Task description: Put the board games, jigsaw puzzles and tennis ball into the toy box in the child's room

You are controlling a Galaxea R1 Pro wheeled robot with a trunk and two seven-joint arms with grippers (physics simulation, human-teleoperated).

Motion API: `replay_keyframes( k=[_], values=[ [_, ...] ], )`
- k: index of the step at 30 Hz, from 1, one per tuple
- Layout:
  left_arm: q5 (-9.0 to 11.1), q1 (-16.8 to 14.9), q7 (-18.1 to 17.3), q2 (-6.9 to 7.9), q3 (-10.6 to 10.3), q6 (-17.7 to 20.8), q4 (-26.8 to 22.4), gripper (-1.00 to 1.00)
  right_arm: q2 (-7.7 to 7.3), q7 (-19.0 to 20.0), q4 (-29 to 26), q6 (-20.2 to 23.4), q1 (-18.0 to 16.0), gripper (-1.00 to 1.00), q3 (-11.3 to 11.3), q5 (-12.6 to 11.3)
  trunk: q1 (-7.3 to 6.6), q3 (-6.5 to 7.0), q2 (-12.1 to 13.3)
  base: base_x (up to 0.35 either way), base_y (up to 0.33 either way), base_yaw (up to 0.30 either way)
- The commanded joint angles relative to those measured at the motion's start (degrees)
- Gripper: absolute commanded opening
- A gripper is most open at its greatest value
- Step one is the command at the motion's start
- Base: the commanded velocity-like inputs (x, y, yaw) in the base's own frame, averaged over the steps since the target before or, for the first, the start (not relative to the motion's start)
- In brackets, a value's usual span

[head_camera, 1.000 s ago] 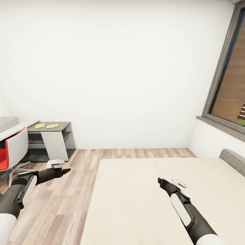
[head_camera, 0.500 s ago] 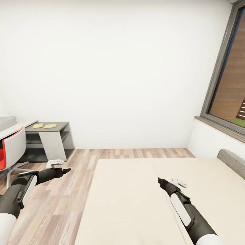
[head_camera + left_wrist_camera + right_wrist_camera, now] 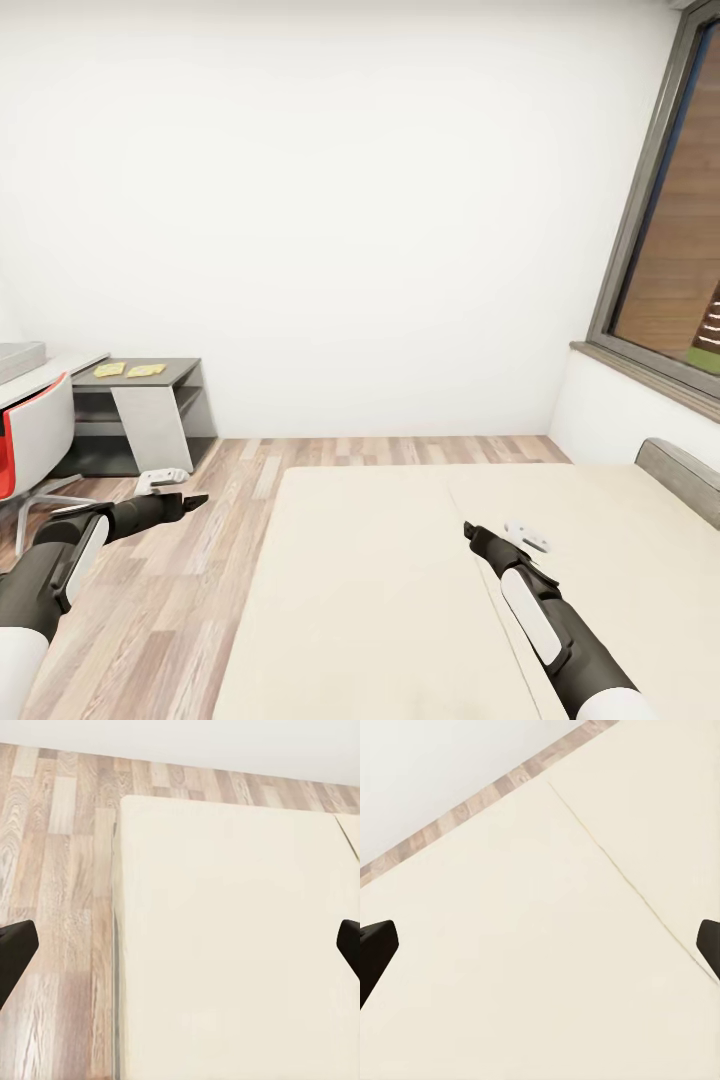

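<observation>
1. Far left: a light grey bin edge, likely the toy box [image 3: 20,357], on a white desk [image 3: 60,372]; red-and-white chair [image 3: 35,440] in front.
2. Two yellowish flat sheets, probably the jigsaw puzzles [image 3: 128,370], lie side by side on a grey side table [image 3: 150,377]. Too small for pattern detail. Judged thin, light, slightly flexible; best pinched at an overhanging edge.
3. Left gripper [image 3: 190,500] hovers over plank floor [image 3: 150,600], fingers spread wide, empty.
4. Bed [image 3: 400,580]: bare beige mattress, no game boxes visible on this part.
5. Right gripper [image 3: 468,530] above the mattress, wide apart, empty.
6. Grey-framed window [image 3: 660,220], far right.
</observation>
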Motion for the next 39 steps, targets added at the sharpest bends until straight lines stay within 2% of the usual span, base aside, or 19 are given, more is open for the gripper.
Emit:
replay_keyframes(
  k=[1, 39],
  values=[
    [0.55, -0.02, 0.05, -0.01, 0.07, 0.50, -0.01, 1.00, -0.08, -0.49, -0.10, 0.13, -0.01, 1.00, 0.24, -0.41, 0.02, -0.03, -0.04, 0.000, -0.050, 0.000],
    [0.55, -0.02, -0.06, -0.01, 0.08, 0.41, -0.01, 1.00, -0.08, -0.49, -0.10, 0.13, -0.01, 1.00, 0.24, -0.41, 0.02, -0.03, -0.04, 0.016, -0.035, 0.000]
  ],
)
